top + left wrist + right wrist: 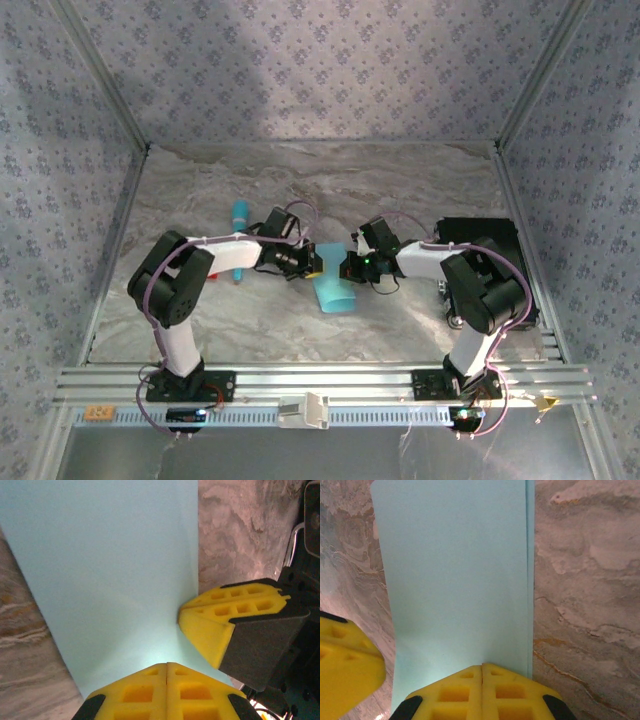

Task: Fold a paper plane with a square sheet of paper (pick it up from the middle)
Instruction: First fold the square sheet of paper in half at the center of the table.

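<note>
marbled table between patterned walls; left gripper and right gripper are shut over the blue paper; free table around.

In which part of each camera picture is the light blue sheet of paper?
Top external: the sheet over the centre of the marbled table.
Left wrist: sheet upper left, above the shut left gripper.
Right wrist: sheet central, above the shut right gripper.
Shared landmark: that marbled table.
</note>
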Robot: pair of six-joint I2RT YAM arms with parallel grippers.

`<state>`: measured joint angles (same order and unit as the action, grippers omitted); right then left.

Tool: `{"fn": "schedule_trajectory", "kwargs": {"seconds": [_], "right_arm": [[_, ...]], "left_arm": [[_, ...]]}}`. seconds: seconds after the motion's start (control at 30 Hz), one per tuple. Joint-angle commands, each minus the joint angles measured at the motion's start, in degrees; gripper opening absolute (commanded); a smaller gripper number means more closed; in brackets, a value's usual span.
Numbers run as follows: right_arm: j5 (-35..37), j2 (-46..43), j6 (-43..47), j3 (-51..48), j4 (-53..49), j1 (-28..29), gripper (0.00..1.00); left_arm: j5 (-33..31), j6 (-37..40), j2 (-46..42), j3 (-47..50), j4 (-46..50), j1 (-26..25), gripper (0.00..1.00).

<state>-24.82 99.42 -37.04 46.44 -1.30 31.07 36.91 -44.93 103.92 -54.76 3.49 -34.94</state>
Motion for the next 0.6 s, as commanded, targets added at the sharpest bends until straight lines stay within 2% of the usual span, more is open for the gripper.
{"fn": "schedule_trajectory", "kwargs": {"seconds": [0.0, 0.2, 0.47, 0.57], "right_arm": [[7.1, 3.0, -0.8, -3.1, -8.4, 0.0, 0.00], [7.4, 3.1, -1.1, -3.6, -8.1, 0.0, 0.00], [7.4, 3.4, -1.6, -4.0, -7.4, 0.1, 0.00], [7.6, 3.3, -1.5, -4.0, -7.6, 0.2, 0.00]], "left_arm": [[3.0, -2.5, 0.1, 2.6, -2.5, -0.7, 0.00], [2.6, -1.5, 1.6, 6.2, -2.8, -1.1, 0.00], [-2.6, 5.4, 1.4, 6.2, 4.1, -0.5, 0.00], [-0.9, 4.3, -0.2, 5.5, 3.2, -0.5, 0.00]]}}
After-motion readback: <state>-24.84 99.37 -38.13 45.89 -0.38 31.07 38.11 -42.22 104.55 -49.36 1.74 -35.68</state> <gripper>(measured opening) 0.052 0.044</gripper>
